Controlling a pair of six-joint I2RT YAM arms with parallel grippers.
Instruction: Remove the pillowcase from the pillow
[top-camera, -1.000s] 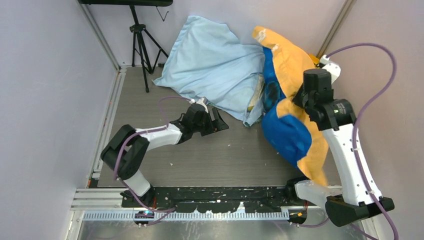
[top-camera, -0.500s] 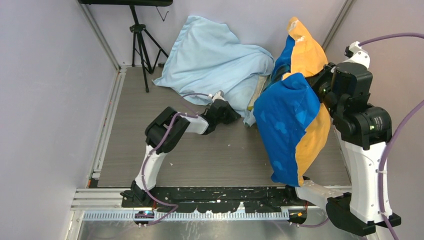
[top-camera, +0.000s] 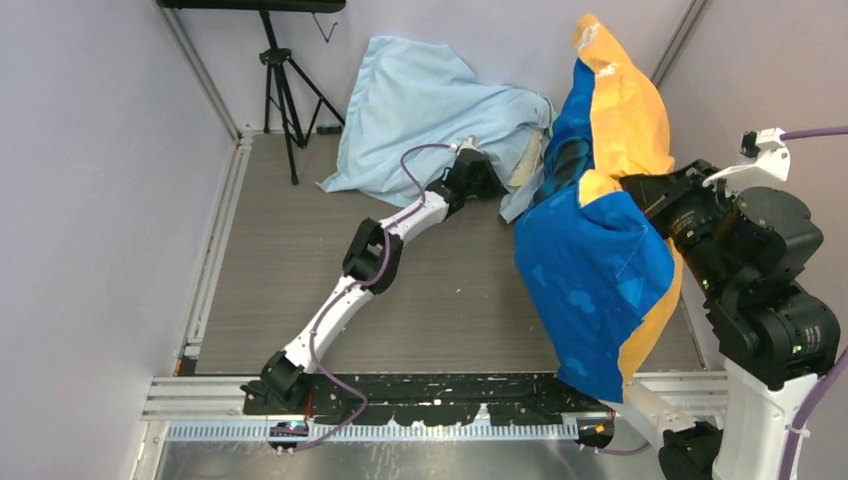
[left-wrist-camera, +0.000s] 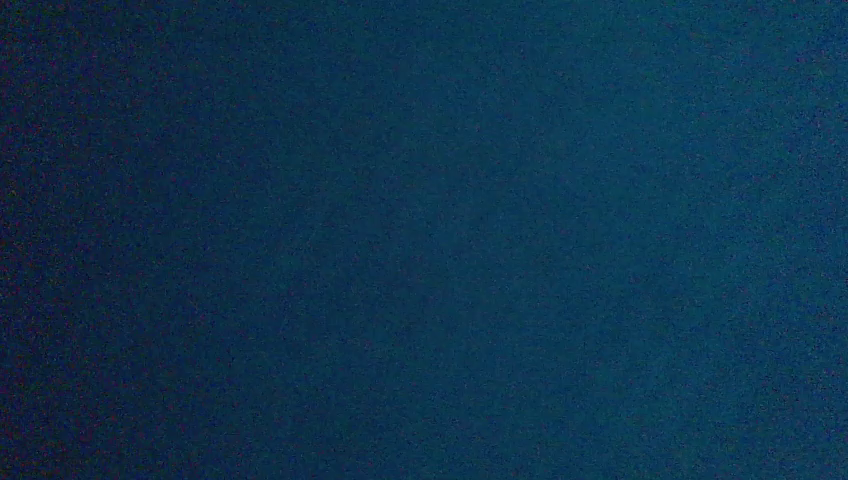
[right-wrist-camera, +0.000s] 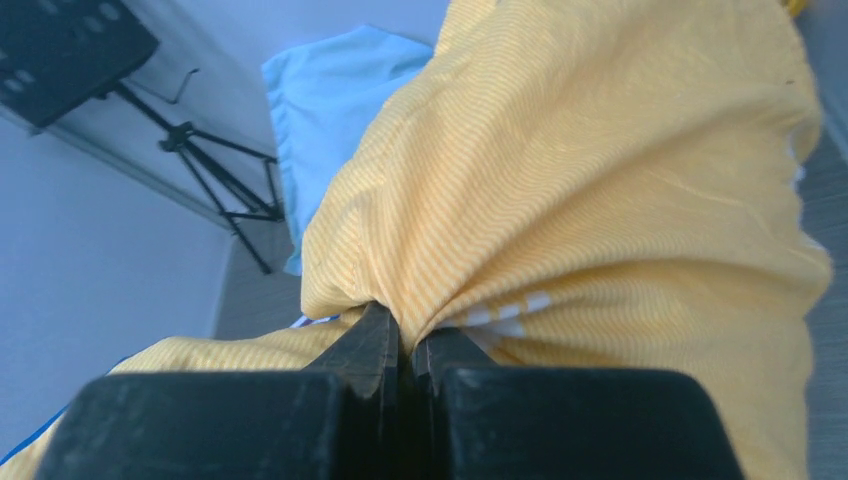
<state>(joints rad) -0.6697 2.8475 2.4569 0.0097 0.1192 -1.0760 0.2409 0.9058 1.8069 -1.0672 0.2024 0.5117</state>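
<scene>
The right claw is pinching a fold of the orange-yellow pillowcase, its two fingers pressing almost together with the fabric bunching between them. The pillowcase is hanging in the air on the right side of the counter. Its orange outside is facing up and back, and its blue inside is spreading wide toward the front. The lower end is drooping down to the counter's near edge, and the top corner is poking up by the back wall.

The left arm is stretching far out across the counter, and the left claw is lying at the edge of the pale-blue cloth, just beside the pillowcase. The left wrist view is showing only dark blue, so I cannot tell whether this shut claw is gripping anything.

A narrow cream strip is showing between the pale-blue cloth and the pillowcase. I cannot tell whether it is the pillow. A black tripod is standing at the back left.
</scene>
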